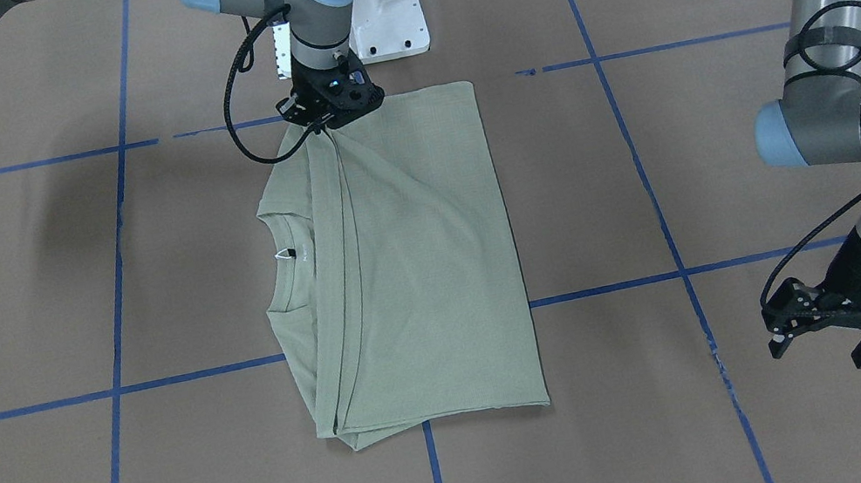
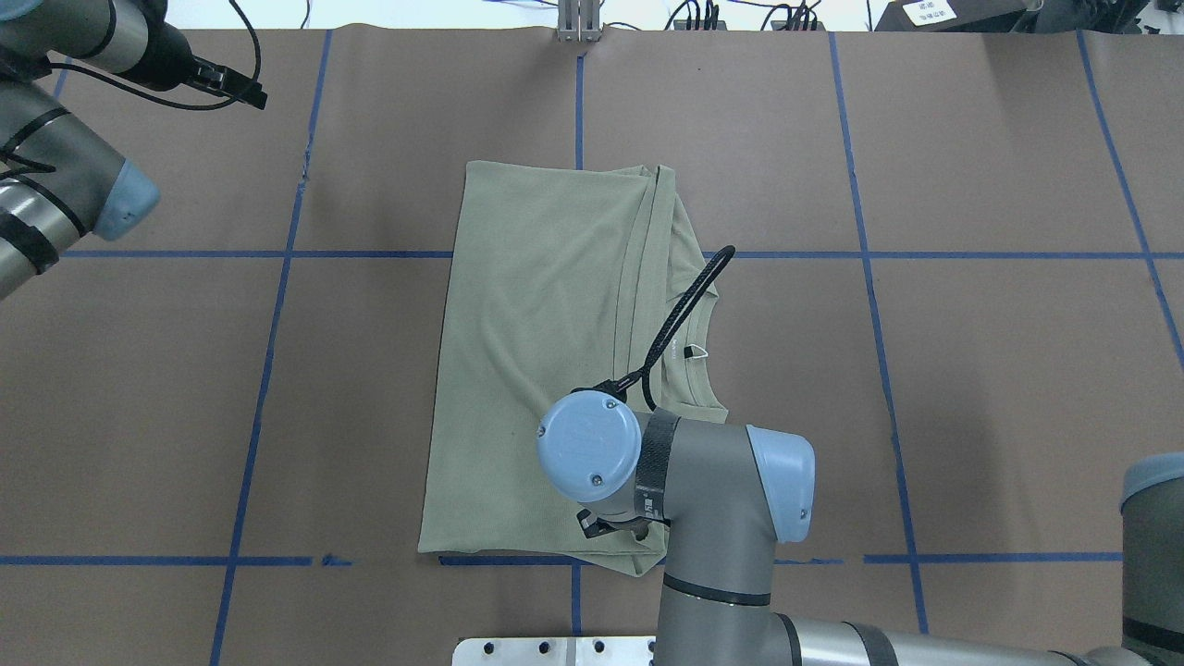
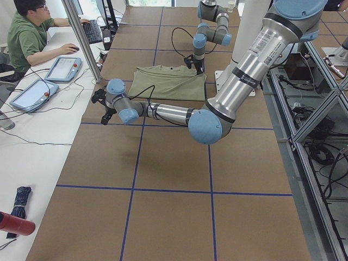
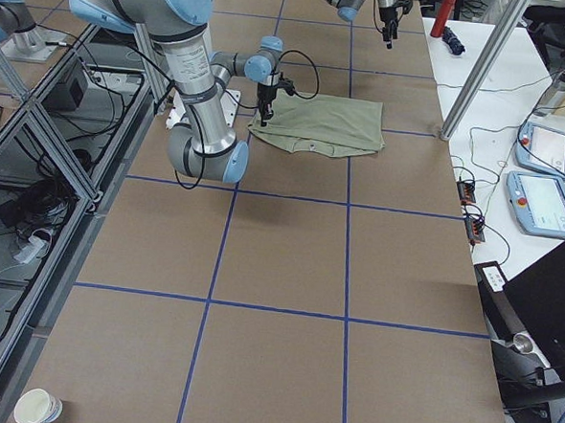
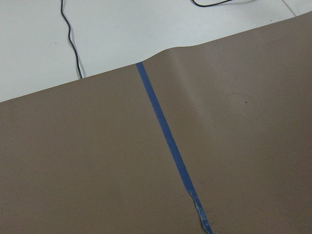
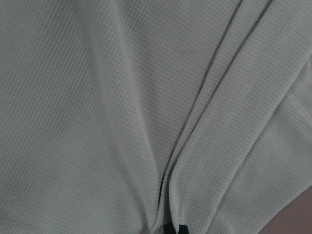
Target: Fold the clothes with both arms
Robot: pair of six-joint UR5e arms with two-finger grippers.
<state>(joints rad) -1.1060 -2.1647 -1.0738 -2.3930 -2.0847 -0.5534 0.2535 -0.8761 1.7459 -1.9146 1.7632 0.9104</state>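
The pale sage-green shirt (image 1: 416, 262) lies folded on the brown table, its round neck and white tag (image 1: 282, 254) showing from under the folded-over layer. It also shows in the overhead view (image 2: 536, 324). My right gripper (image 1: 325, 118) is shut on a pinch of the shirt's folded edge at the side nearest the robot base. The right wrist view shows the knit cloth (image 6: 146, 97) gathered into creases at the fingertips (image 6: 180, 229). My left gripper (image 1: 812, 342) is open and empty, well off to the shirt's side above bare table; it also shows in the overhead view (image 2: 242, 91).
The white base pedestal (image 1: 385, 10) stands just behind the shirt. Blue tape lines (image 5: 165, 136) divide the brown table cover. An operator (image 3: 30, 35) sits at a side desk with tablets (image 3: 62, 68). A paper cup (image 4: 40, 408) stands at the table's edge.
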